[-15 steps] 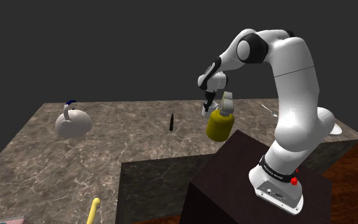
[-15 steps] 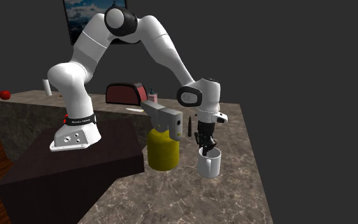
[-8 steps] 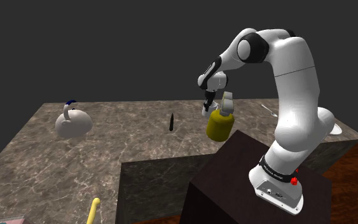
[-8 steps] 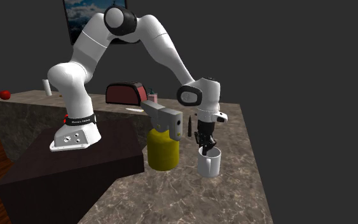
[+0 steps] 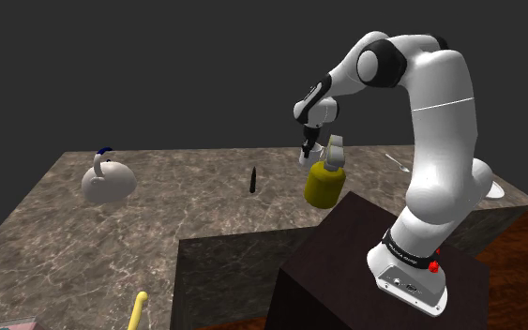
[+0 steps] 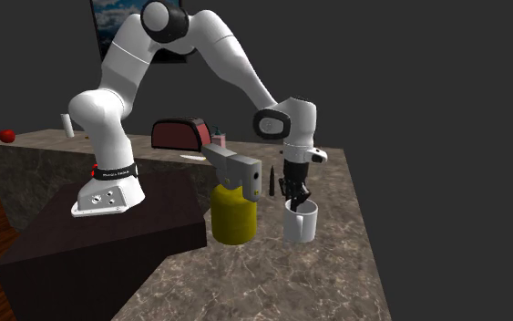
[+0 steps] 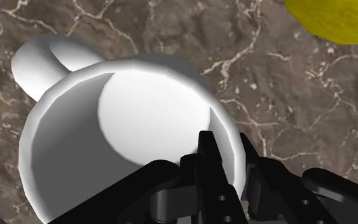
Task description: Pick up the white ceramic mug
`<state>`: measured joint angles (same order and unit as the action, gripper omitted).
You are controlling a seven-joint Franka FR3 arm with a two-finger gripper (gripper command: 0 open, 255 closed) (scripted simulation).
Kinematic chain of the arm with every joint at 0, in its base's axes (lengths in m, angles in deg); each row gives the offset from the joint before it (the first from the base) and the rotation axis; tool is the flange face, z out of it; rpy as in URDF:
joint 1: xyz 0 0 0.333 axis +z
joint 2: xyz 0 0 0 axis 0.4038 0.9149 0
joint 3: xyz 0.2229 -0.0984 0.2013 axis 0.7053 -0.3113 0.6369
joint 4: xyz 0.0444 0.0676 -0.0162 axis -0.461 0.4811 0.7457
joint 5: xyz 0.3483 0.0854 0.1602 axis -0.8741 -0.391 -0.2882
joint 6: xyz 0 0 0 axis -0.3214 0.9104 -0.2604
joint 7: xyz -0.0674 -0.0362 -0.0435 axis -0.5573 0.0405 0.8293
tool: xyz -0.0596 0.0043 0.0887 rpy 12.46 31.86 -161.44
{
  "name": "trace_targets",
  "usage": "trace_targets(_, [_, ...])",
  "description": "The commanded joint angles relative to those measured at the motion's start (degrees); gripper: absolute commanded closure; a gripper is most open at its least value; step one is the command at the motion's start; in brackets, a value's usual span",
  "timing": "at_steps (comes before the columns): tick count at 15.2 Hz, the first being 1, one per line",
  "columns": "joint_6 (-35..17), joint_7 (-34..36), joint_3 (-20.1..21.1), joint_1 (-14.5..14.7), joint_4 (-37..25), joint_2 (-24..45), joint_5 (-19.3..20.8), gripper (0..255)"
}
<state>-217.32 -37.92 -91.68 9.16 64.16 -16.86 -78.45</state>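
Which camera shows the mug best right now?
Wrist view: the white mug is seen from above, handle and mouth clear, gripper clasping its rim. The second exterior view shows its side beside the yellow bottle; in the shoulder view that bottle covers a small part of it.

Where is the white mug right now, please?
In the second exterior view, the white mug is clasped by the fingers, right of the yellow spray bottle.

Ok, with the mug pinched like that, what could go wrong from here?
1. The hand clasps the white mug by one stretch of its rim only, opposite the handle, so it may tilt or slip out.
2. The yellow spray bottle stands close beside the mug; a sideways swing could knock it over.
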Motion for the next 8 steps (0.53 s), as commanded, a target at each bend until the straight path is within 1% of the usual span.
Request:
trace_targets(1, [1.1, 0.2, -0.4, 0.2, 0.1, -1.2, 0.4, 255])
trace_targets(6, [3.8, 0.8, -1.2, 0.8, 0.3, -4.2, 1.5, 255])
trace_targets(8, [3.9, 0.8, -1.3, 0.8, 0.3, -4.3, 1.6, 255])
